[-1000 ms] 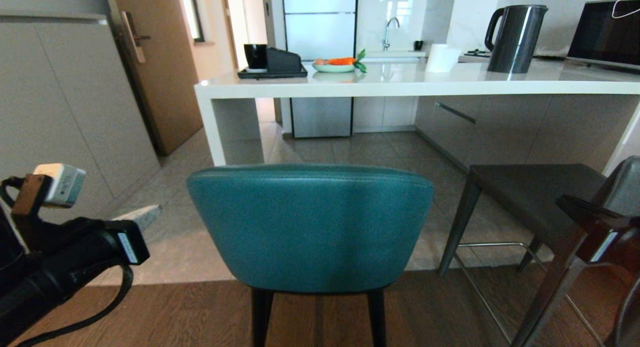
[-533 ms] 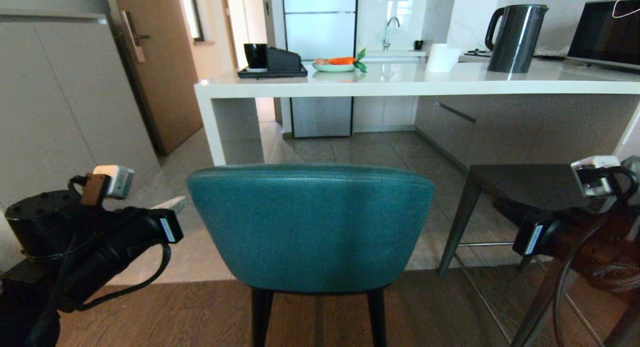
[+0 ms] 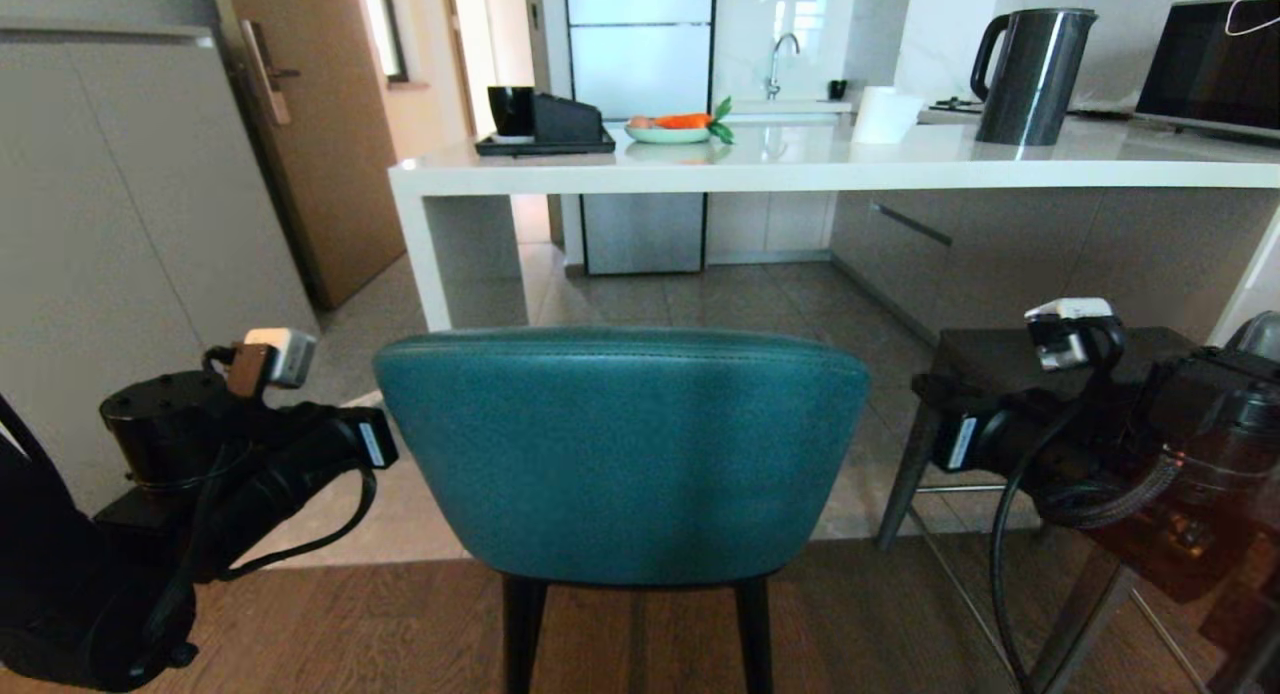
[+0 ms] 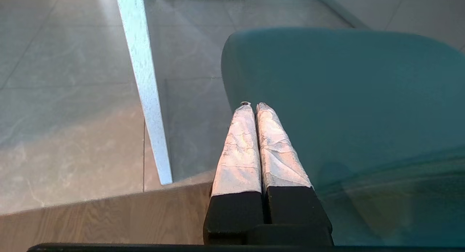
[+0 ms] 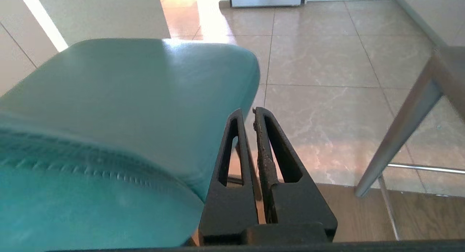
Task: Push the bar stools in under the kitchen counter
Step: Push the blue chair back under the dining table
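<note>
Teal stool (image 3: 620, 454), L tool (image 4: 253, 108) & R tool (image 5: 247, 117) closed, flanking backrest.

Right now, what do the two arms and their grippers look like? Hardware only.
Both arms are black with looping black cables, white label stickers and a small white camera module on each wrist. The left gripper has fingers wrapped in crinkled white tape on black bases. The right gripper has bare black fingers with slotted cut-outs, one inner edge worn rough.

stools: 2, one teal stool (image 3: 620, 454) and one dark grey stool (image 3: 1070, 374) | counter (image 3: 830, 169): 1 | kettle (image 3: 1030, 74): 1 | robot grippers: 2, left gripper (image 4: 253, 106) and right gripper (image 5: 248, 113)
</note>
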Robot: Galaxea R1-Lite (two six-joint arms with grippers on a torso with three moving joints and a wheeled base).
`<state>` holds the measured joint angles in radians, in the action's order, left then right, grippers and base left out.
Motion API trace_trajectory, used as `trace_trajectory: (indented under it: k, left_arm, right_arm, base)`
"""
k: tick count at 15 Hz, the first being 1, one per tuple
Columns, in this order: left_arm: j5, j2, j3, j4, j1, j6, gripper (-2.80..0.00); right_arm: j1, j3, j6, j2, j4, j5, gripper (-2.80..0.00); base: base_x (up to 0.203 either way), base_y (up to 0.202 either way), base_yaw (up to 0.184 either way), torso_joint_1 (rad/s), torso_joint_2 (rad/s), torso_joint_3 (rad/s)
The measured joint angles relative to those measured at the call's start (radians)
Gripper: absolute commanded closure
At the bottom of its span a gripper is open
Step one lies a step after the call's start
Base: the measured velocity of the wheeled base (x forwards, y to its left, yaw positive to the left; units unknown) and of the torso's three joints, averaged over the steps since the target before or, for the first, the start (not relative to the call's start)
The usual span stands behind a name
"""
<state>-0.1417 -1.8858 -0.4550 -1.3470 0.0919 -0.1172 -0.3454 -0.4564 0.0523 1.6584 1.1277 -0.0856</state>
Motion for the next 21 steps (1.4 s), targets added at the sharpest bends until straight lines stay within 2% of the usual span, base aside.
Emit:
trace_trajectory:
  k: [4,8,14,21]
  left_arm:
    - [-0.002,-0.048,-0.007,-0.001,-0.009,-0.002,0.0]
    - [-0.035,-0.063,-0.001,-0.001,-0.01,-0.002,0.0]
    - [-0.036,-0.069,0.034,-0.002,0.024,0.009,0.0]
    - [-0.022,-0.056,0.049,-0.001,0.076,0.008,0.0]
  right_arm:
    - [-0.071,-0.069,0.004,0.09,0.007,-0.054,0.0]
    - [-0.131,-0.101,0.011,0.135,0.009,-0.082,0.0]
    - [-0.15,-0.09,0.006,0.201,0.123,-0.099,0.0]
    - [-0.161,-0.092,0.005,0.222,0.135,-0.127,0.0]
  base:
    - [0.0,0.0,0.0,0.0,0.0,0.0]
    - [0.0,0.0,0.0,0.0,0.0,0.0]
    - [0.0,0.0,0.0,0.0,0.0,0.0]
    - [0.0,0.0,0.0,0.0,0.0,0.0]
